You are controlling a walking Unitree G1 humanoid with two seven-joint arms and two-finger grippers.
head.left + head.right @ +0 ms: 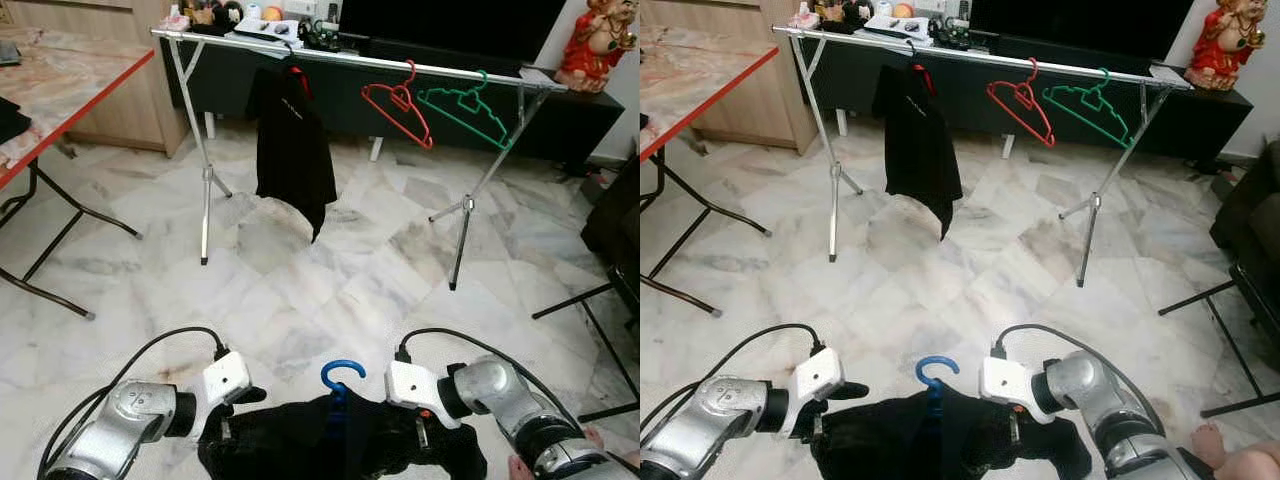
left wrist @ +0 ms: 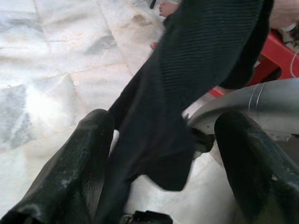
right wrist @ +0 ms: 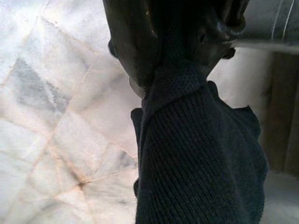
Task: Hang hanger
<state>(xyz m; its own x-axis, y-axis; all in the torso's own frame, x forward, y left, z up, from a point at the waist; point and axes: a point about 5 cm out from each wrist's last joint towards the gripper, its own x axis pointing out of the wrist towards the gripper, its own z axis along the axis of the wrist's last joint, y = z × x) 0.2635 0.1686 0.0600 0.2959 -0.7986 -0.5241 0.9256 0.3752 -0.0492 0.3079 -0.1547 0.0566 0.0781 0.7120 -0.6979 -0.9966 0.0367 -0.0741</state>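
A black knit garment on a blue hanger hangs low between my two grippers, close to my body; the hook points up. In the right wrist view my right gripper is shut on a fold of the garment. My left gripper stands open, its fingers wide apart with the garment hanging between them. Ahead stands a metal clothes rack carrying a black shirt, an empty red hanger and an empty green hanger.
A folding table with a red edge stands at the left. A dark TV cabinet with a red figurine sits behind the rack. Dark furniture with black legs is at the right. A person's bare foot is beside my right arm.
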